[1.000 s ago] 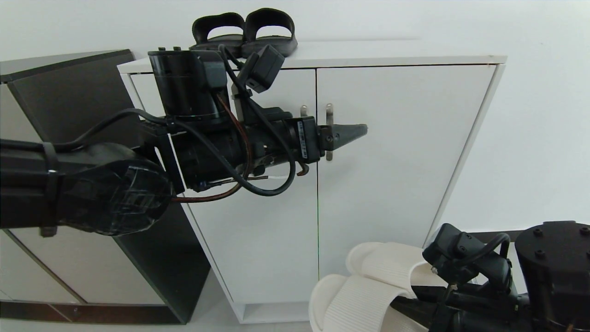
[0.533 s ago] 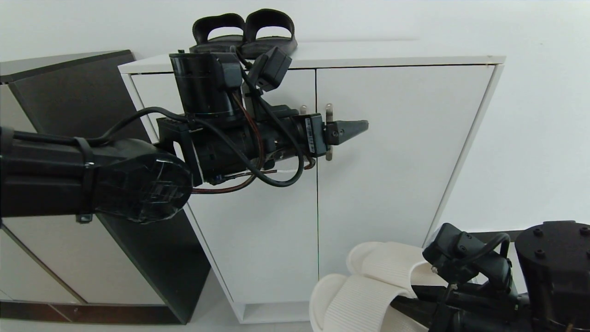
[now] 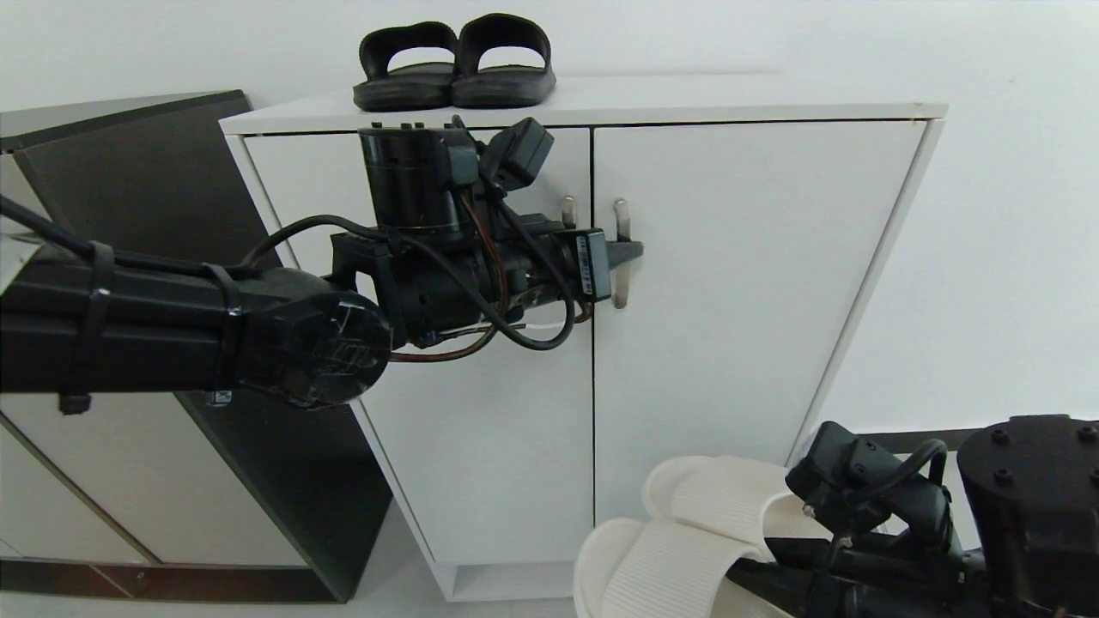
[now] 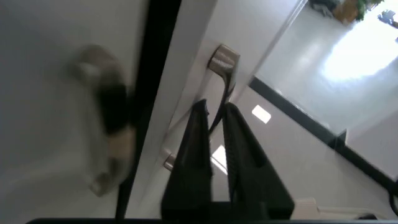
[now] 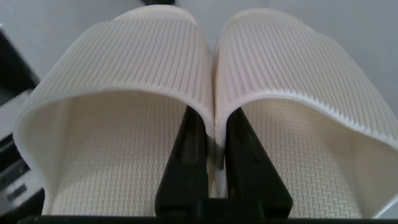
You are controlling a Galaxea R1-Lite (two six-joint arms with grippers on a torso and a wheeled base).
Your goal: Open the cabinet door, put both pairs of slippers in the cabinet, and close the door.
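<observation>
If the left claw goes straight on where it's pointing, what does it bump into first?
Most likely the metal handle of the right cabinet door. The left gripper has its tip at that handle, with the white door just behind; how close is hard to judge.

Left pincer (image 3: 634, 251), arm level, pinches the handle (image 3: 621, 215); right pincer (image 5: 213, 127), low, clamps white slippers (image 3: 687, 532).

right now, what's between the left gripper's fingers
The right door's handle: in the left wrist view its thin metal bar runs into the narrow gap between the left gripper fingers, which close on it.
</observation>
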